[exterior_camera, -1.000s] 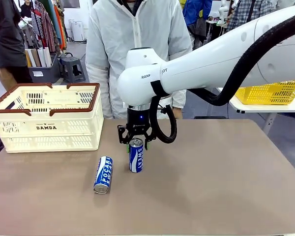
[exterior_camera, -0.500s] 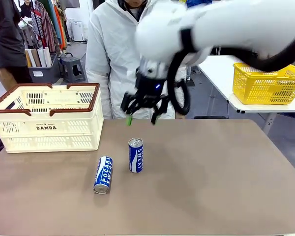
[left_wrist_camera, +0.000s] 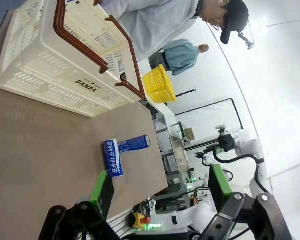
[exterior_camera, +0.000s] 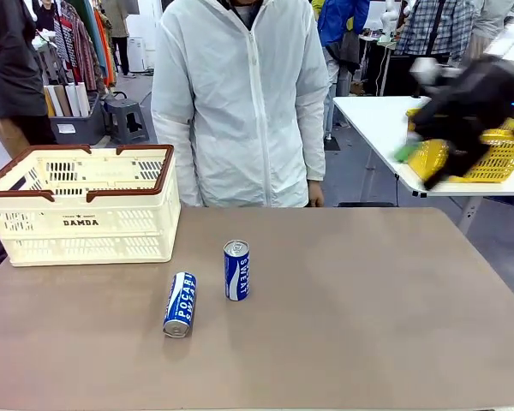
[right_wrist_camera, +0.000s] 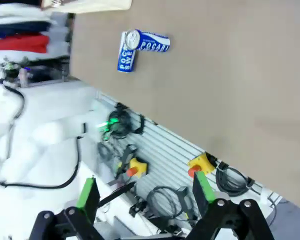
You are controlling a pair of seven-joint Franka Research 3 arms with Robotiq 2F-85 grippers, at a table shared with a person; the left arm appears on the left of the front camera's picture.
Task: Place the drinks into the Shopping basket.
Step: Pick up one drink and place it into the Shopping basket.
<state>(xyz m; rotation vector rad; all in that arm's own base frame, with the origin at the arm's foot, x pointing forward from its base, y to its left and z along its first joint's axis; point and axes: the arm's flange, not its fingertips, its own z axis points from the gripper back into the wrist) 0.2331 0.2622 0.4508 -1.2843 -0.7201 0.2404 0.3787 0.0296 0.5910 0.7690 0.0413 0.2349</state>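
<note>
Two blue Pocari Sweat drinks rest on the brown table. One can (exterior_camera: pixel 236 270) stands upright near the middle, and the other can (exterior_camera: pixel 180 304) lies on its side just left of it. The cream Shopping basket (exterior_camera: pixel 77 224) with its brown rim sits at the table's far left. My right gripper (exterior_camera: pixel 421 167) is a blurred shape high at the right, far from the cans; in its wrist view it (right_wrist_camera: pixel 145 190) is open and empty, with both cans (right_wrist_camera: pixel 140 47) far off. My left gripper (left_wrist_camera: pixel 160 187) is open, empty and well back from the lying can (left_wrist_camera: pixel 112 157), the upright can (left_wrist_camera: pixel 135 143) and the basket (left_wrist_camera: pixel 50 85).
A person in a white coat (exterior_camera: pixel 248 103) stands at the table's far edge, behind the upright can. A yellow mesh basket (exterior_camera: pixel 488 163) sits on a separate white table at the right. The right half of the brown table (exterior_camera: pixel 385 300) is bare.
My right gripper opened off the upright can, rose, and swung away to the far right. The can stayed standing where it was. The lying can and basket did not move.
</note>
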